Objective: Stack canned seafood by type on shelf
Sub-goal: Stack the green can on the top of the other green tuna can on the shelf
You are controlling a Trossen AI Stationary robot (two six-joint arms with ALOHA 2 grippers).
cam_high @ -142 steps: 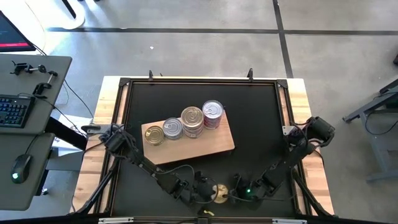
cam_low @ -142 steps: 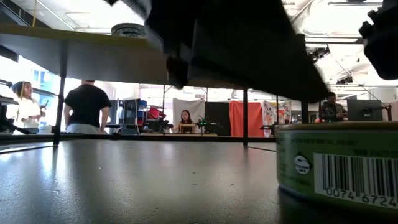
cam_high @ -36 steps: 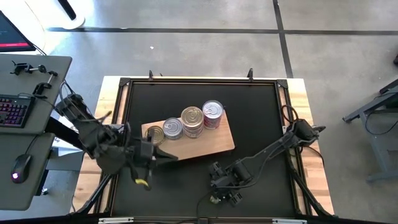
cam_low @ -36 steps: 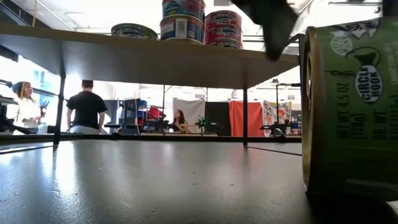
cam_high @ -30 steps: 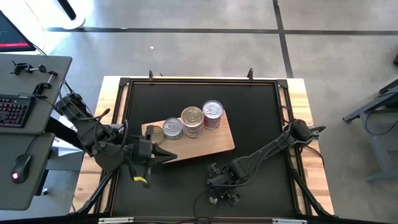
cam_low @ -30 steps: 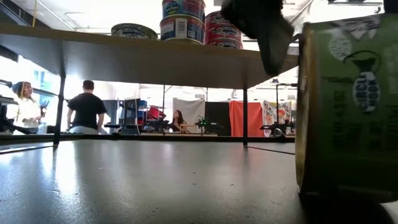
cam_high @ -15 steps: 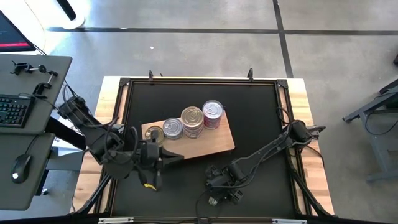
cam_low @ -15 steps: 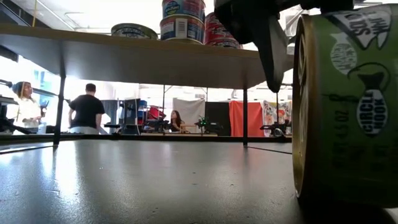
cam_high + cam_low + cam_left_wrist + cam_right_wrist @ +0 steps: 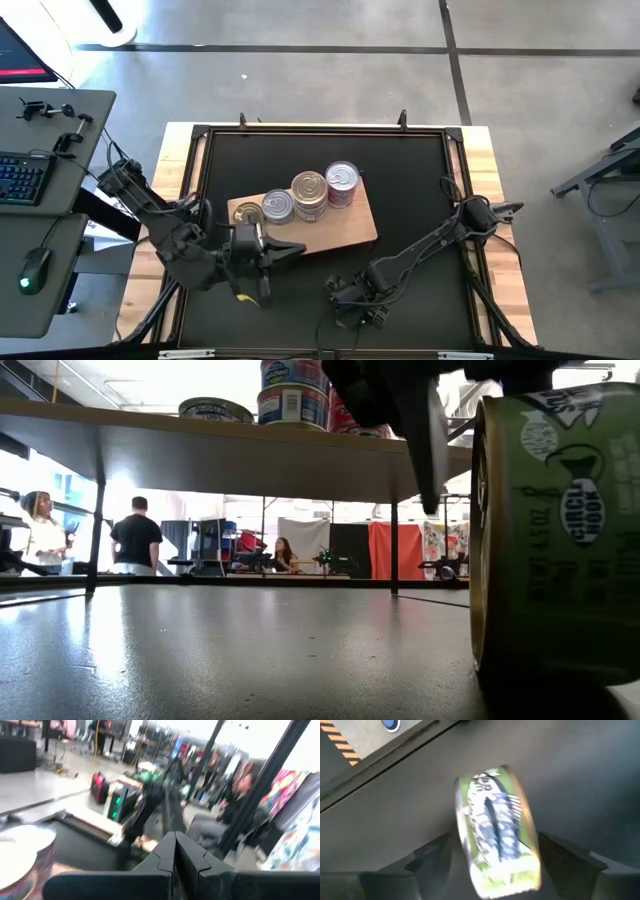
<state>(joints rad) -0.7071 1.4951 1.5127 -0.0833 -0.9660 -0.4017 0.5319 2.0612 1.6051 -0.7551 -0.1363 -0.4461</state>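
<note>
The right gripper (image 9: pixel 495 865) is hanging low over the black tabletop (image 9: pixel 410 190) near its front edge, its jaws standing wide with a green-labelled tin (image 9: pixel 495 835) between them. That tin is standing on its rim rather than lying flat, and neither finger looks pressed to it, so it is not gripped yet. For a sound pick, the jaws are best closing squarely across the tin's two flat faces, centred on it, since a tin on edge is likely to roll away if one finger arrives first.

Further out, the left gripper (image 9: pixel 175 855) is reaching toward the front edge of the shelf (image 9: pixel 340 235), its fingers pressed together and holding nothing. On the shelf a row of tins is standing: a gold-topped tin (image 9: pixel 246 215), a silver stack (image 9: pixel 277 207), a taller gold-topped stack (image 9: pixel 308 190) and a red-labelled stack (image 9: pixel 342 181).

Between the right jaws and the shelf the tabletop is bare, giving room to lift. The table's front edge is lying close behind the gripper, and the left arm is crowding the shelf's near left corner, so the right-hand approach looks freer.
</note>
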